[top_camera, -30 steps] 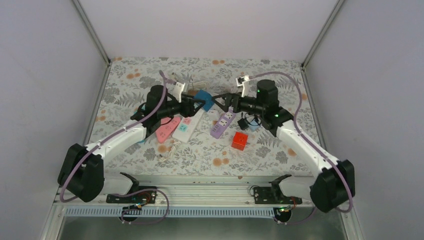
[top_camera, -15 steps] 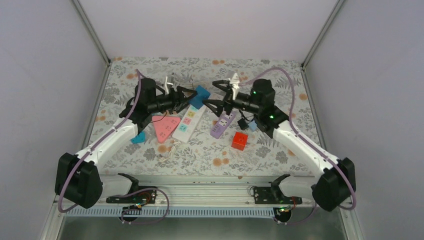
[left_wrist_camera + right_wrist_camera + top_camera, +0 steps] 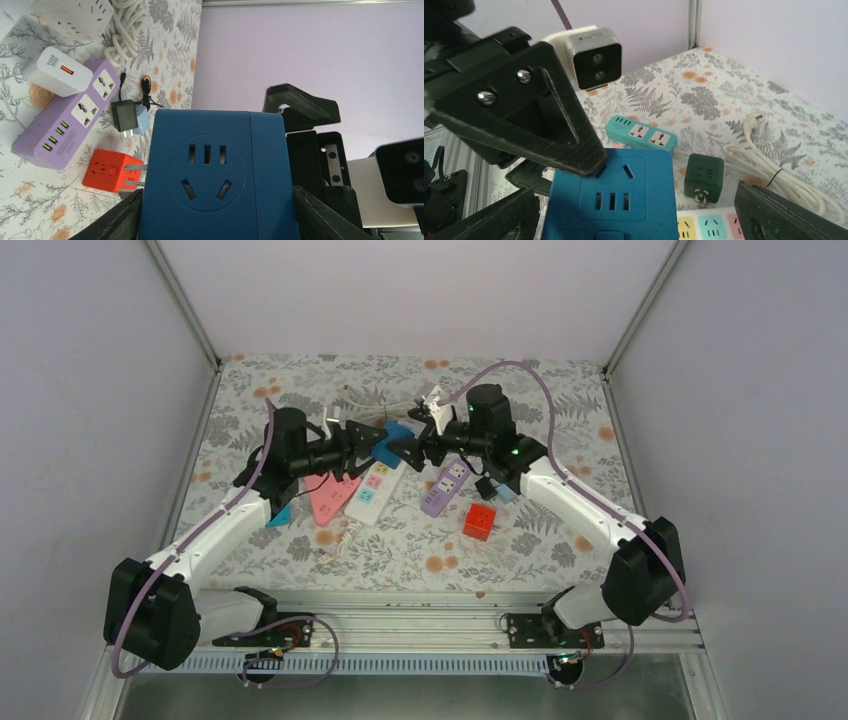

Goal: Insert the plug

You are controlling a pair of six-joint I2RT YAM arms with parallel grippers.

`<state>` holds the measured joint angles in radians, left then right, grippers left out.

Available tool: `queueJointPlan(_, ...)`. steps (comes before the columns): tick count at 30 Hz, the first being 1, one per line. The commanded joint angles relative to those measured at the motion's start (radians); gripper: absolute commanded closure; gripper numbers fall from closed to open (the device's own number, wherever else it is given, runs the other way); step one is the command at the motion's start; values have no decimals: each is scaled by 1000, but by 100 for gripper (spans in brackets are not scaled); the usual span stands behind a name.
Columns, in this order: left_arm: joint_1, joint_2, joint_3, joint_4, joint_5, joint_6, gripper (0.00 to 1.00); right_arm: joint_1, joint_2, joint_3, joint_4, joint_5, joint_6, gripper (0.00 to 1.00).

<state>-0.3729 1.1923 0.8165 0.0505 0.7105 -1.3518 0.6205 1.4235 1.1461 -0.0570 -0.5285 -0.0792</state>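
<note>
Blue cube socket (image 3: 392, 436) sits centre of the top view, looks lifted off the counter (image 3: 420, 550), clamped in the left gripper (image 3: 372, 443). Right gripper (image 3: 408, 448) is spread wide, fingers flanking the cube; contact unclear. Likely a handover: centre the cube, close square on its flat sides, and let the left release only once the grip is firm.

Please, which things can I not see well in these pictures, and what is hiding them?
- Top view: the blue socket cube is partly covered by the left tool and the right tool. Whether the right one touches it is unclear.
- Left wrist view: the cube's rear side is turned away, and the bottom edge cuts off the tool's fingers.
- Right wrist view: the bottom edge cuts off the white strip with coloured sockets.
</note>
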Motion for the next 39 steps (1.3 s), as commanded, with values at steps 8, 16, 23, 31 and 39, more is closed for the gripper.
queueJointPlan(8, 14, -27, -13, 67, 18, -24, 51, 5, 94, 91, -128, -81, -47, 2)
queueJointPlan(16, 14, -52, 6, 24, -16, 46, 48, 5, 181, 167, -156, -170, -18, 29)
queueJointPlan(23, 25, -68, 98, -202, -123, 209, 10, 4, 177, 146, -62, -109, -6, 62)
queueJointPlan(31, 93, -193, 179, -484, -550, 588, 0, -43, 202, 146, -52, -35, -21, 65)
queueJointPlan(39, 93, -376, 40, -343, -688, 895, 0, -126, 412, 256, -57, 73, -31, 69)
